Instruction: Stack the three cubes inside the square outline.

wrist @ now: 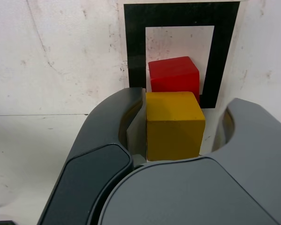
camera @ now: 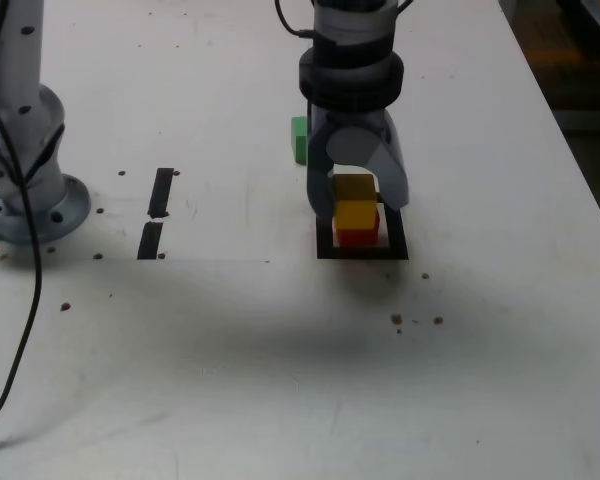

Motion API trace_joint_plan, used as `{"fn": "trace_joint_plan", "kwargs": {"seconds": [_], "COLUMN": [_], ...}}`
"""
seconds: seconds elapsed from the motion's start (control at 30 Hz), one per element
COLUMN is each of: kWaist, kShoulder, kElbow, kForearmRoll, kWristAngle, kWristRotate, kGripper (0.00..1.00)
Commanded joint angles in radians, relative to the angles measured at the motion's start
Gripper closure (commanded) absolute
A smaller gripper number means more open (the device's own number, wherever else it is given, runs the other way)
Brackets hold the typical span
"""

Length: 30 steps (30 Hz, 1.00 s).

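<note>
At the exterior view's left, the arm's grey base (camera: 25,170) stands on the white worktop (camera: 230,380), with a black cable (camera: 25,300) trailing down past it toward the near edge. Further right lie two short black tape strips (camera: 156,215), one behind the other, with a few dark specks scattered about them. Right of the middle, the green cube (camera: 299,139) sits on the worktop behind the arm, partly hidden by it and well outside the square outline (camera: 363,252). The end effector (camera: 358,205) hangs straight down over that outline, its grey fingers (camera: 393,180) straddling the yellow cube (camera: 357,213), which sits on top of the red cube (camera: 357,236); the red one rests inside the black tape frame on its white centre. In the wrist view the yellow cube (wrist: 174,124) has one finger (wrist: 133,124) close against one side and a clear gap on the other, so the end effector (wrist: 178,126) is parted a little and not clamping it. The red cube (wrist: 174,76) shows just beyond it, within the outline (wrist: 133,51).
</note>
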<state>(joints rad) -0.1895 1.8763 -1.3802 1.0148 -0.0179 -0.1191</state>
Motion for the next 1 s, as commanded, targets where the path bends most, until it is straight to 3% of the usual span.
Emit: {"fn": "trace_joint_plan", "kwargs": {"seconds": [0.0,0.3,0.67,0.97], "kWaist": [0.002,0.002,0.022,0.173], "kShoulder": [0.001,-0.018,-0.150,-0.212], "kElbow": [0.002,-0.003,-0.063,-0.014], "kForearmRoll": [-0.006,0.029,0.242,0.262], "kWristAngle": [0.005,0.026,0.140,0.128], "kWristRotate": [0.003,-0.007,-0.055,0.057], "kGripper": [0.24,0.06,0.06,0.06]}}
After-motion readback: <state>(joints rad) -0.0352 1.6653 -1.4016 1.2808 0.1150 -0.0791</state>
